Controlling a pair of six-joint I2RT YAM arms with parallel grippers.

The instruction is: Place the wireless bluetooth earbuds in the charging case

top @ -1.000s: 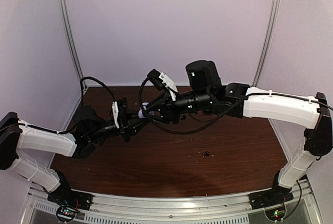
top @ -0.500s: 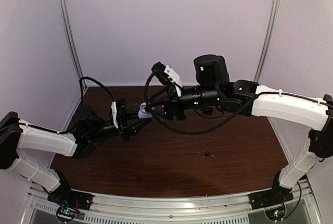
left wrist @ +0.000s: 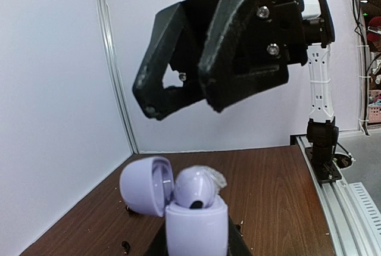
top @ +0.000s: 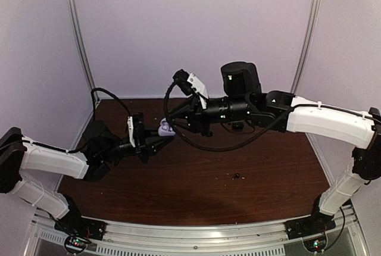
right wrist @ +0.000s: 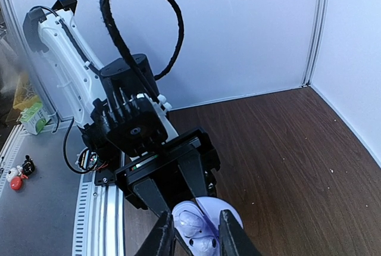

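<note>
This is a robot lab, set up as a fenced test cell. Two white-and-black robot arms, the left arm (top: pixel 50 161) and the right arm (top: pixel 324 122), are bolted to a metal rail (top: pixel 196 232) at 6 o'clock of a dark wooden table (top: pixel 268 190). Plain white panels (top: pixel 196 30) are held in metal posts (top: pixel 80 36) at 10 and 2 o'clock. Small circuit boards (top: pixel 77 243) with lit lamps sit by the arm bases.

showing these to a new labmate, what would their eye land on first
The two arms meeting in mid-air over the brown table: the left hand holds up an open lilac charging case, lid flipped back, with a pale earbud poking out of it. The black right hand hangs just above it, fingers apart and empty.
</note>
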